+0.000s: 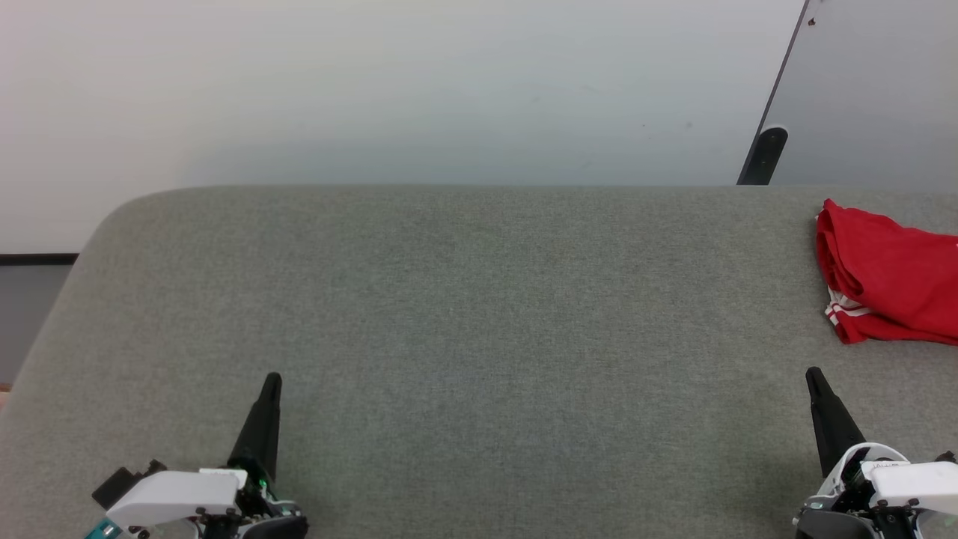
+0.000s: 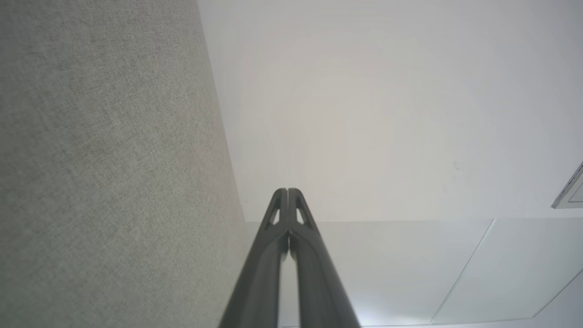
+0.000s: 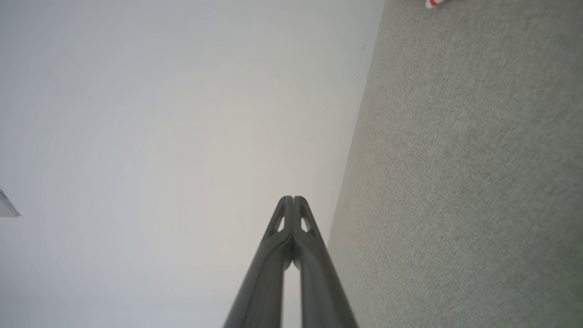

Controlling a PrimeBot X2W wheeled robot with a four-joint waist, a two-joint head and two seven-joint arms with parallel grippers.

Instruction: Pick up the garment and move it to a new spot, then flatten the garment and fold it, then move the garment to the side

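Nearer: right tool; garment lay mid-right, above it; left tool btm left; both clenched, empty.

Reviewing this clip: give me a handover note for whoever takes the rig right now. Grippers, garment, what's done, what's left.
Left gripper: shut, empty, at the near left of the grey pad.
Right gripper: shut, empty, near right.
Garment: at the pad's right, cut off by the picture's edge, apart from both grippers.
Done: unclear; the visible part is layered and doubled over, but whether that's a finished fold can't be told.
Left: unclear too; anything from nothing to the whole job: pick up, move, flatten, fold, set aside.
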